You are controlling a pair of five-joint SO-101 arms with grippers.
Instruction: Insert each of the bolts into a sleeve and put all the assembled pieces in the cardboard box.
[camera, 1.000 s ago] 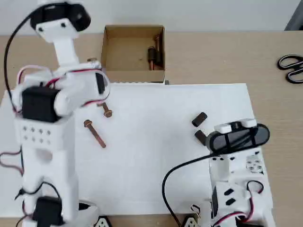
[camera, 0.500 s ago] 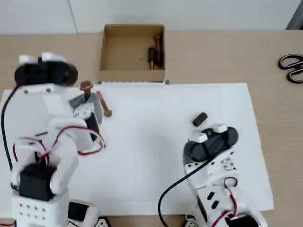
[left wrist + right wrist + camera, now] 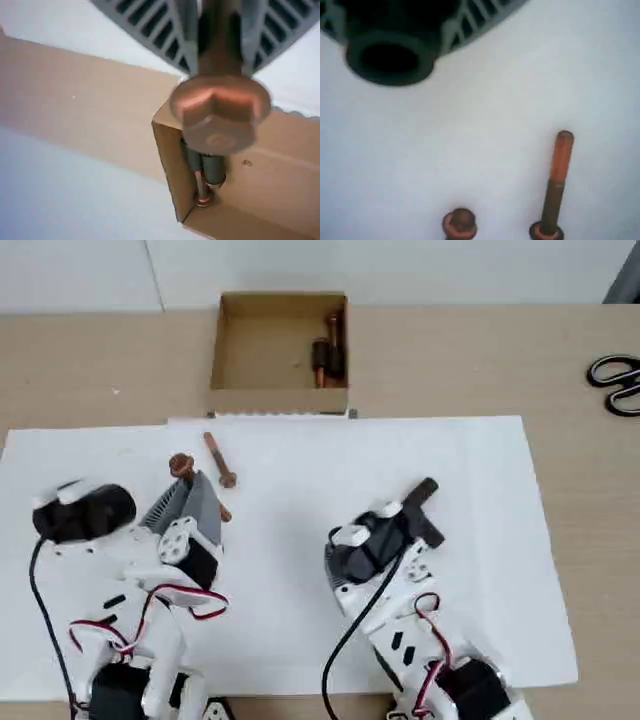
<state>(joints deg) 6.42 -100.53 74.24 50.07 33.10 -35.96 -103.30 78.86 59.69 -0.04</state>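
Left hand (image 3: pixel 220 35): pinched on the shank of a copper-coloured bolt (image 3: pixel 220 112), hex head outward, held above the white sheet (image 3: pixel 300 620).
Right hand (image 3: pixel 395 25): clamped across a black sleeve (image 3: pixel 390 57), bore open and facing out. It is over the sheet, well apart from the left hand.

Handling (judged):
- The bolt is rigid metal and probably light. Its smooth shank may pivot in a two-point pinch, so grip mid-shank.
- The sleeve is a short, stiff tube that would roll if set down. Hold it across the outer wall and keep both ends free.

A second bolt (image 3: pixel 218 460) lies loose on the sheet just beyond the left hand. Farther out, the cardboard box (image 3: pixel 230 350) stands on the tabletop (image 3: pixel 450 350) at the sheet's far edge, with assembled pieces (image 3: pixel 325 350) against one wall. Scissors (image 3: pixel 615 380) lie well apart, cut off at the frame edge.

Unclear:
- The held bolt's tip is hidden between the fingers.
- The number of pieces in the box cannot be counted.
- The dark shapes at the right hand merge in the high view, so I cannot tell whether another sleeve lies beside it.
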